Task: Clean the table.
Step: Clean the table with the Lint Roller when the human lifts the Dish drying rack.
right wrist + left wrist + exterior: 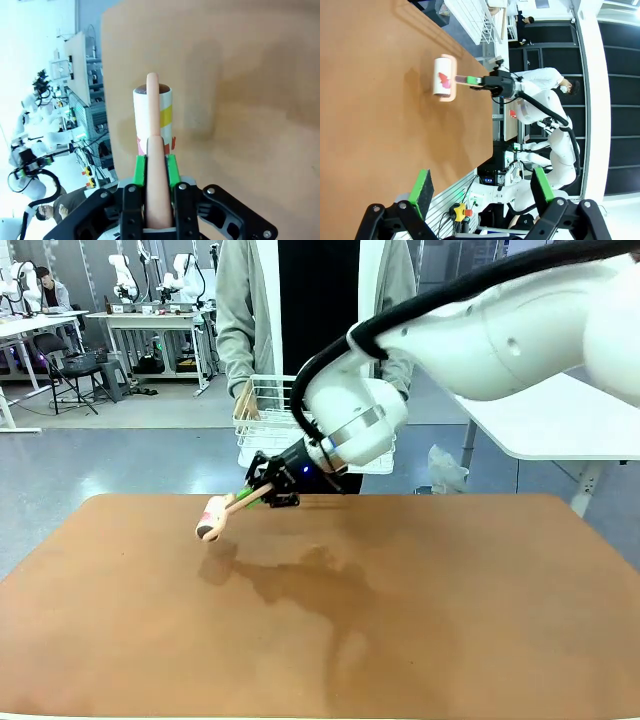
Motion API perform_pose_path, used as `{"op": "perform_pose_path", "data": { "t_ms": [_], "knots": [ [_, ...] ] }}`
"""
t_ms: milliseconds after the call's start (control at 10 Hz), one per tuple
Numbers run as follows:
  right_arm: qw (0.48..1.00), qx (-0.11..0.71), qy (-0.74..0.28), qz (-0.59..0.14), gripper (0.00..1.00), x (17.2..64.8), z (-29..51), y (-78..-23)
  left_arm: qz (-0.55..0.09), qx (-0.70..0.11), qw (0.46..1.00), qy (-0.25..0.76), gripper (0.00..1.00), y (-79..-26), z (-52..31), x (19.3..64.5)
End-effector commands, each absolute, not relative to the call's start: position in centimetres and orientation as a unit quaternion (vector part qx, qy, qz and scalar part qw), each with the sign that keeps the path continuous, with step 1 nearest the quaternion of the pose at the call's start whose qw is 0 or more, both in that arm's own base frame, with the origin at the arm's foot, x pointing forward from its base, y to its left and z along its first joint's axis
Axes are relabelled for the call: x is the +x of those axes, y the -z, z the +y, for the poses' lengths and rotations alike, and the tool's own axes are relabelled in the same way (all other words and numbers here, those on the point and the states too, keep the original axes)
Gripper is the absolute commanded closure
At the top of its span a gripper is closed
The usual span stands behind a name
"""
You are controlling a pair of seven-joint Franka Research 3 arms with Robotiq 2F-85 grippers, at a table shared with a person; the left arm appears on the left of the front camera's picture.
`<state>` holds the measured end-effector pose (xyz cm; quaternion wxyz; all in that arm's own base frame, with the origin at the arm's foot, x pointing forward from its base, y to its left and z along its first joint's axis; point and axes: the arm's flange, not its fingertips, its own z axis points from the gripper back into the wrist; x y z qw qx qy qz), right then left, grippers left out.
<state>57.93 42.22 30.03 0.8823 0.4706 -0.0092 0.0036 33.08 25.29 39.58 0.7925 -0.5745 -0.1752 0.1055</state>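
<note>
Right end effector [255, 495] is pinched shut on the lint roller [214, 519]. In the right wrist view the green pads [140, 171] clamp both sides of the pink handle [152, 145], and the roll [153, 116] sticks out ahead of the fingertips, upper centre of that frame. The roll's sheet is white with a yellow band and red print.

In the front view the right arm comes in from the upper right and reaches past the middle. The roller sits left of centre, over the far strip of the counter [420, 630]. Its shadow falls right under it; we can't tell whether the roll is touching the top or just above it.

The counter is the reddish-brown top across the lower half of the front view, bare apart from the roller and its shadow.

Left end effector [481, 187] is spread wide, pads [422, 190] well apart with nothing between them, at the bottom of its wrist view and at the counter's edge. The same view shows the roller [444, 79] in the upper middle, right end effector [476, 81] on its handle.

At top centre of the front view a person [245, 310] stands behind the far edge, holding a white wire basket [262, 412].
</note>
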Motion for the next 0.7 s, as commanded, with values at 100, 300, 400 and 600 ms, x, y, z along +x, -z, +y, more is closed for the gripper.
{"op": "perform_pose_path", "data": {
  "t_ms": [100,300,400,600],
  "knots": [
    [0.872,0.487,-0.025,-0.044,0.79,55.1,35.2,-35.4,-0.182,-0.581,0.787,-0.099,0.0,-39.6,25.4,32.8],
    [0.898,0.437,-0.04,-0.029,0.79,53.2,29.3,-39.6,-0.182,-0.581,0.787,-0.099,0.0,-39.6,25.4,32.8],
    [0.906,0.421,-0.043,-0.029,0.79,51.6,25.6,-42.4,-0.182,-0.581,0.787,-0.099,0.0,-39.6,25.4,32.8],
    [0.928,0.372,-0.027,-0.012,0.79,47.9,20.1,-46.5,-0.182,-0.581,0.787,-0.099,0.0,-39.6,25.4,32.8]
  ]
}}
